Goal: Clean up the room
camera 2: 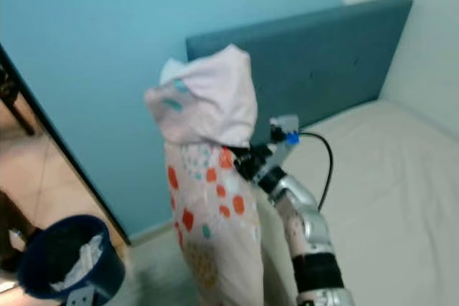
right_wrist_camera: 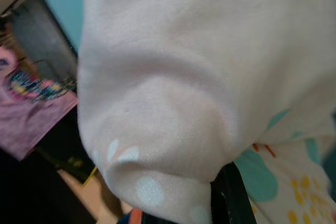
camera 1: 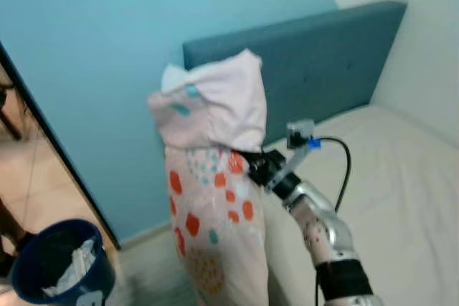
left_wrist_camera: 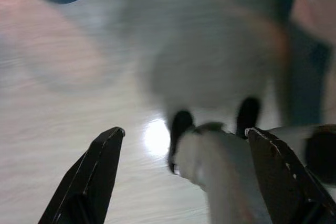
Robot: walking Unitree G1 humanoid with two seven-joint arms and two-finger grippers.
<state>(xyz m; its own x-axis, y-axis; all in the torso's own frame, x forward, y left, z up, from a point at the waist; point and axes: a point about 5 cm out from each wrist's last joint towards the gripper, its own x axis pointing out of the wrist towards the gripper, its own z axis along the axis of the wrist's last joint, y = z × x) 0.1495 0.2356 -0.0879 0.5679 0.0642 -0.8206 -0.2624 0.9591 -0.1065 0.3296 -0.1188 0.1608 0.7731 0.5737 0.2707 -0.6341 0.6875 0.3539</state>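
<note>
Holding up a pale pink blanket (camera 1: 211, 198) printed with orange, teal and yellow spots, the right gripper (camera 1: 252, 164) pinches the fabric near its folded-over top, so the blanket hangs upright in front of the robot, between the bin and the bed. The left gripper (left_wrist_camera: 184, 145) hangs low over a pale, shiny floor, its two black fingers spread wide with nothing between them.

Down at the robot's left stands a dark blue bin (camera 1: 61, 263) with crumpled white paper inside. To the right lies a bed with a cream sheet (camera 1: 401, 198). Behind it rises a teal headboard (camera 1: 323, 62) against a light blue wall (camera 1: 107, 48).

Tidying looks only partly done: the blanket is lifted but not yet laid on the bed.

The blanket's lower end is cut off at the frame edge. Its fabric hides the right fingertips, and the left wrist view is badly blurred.
</note>
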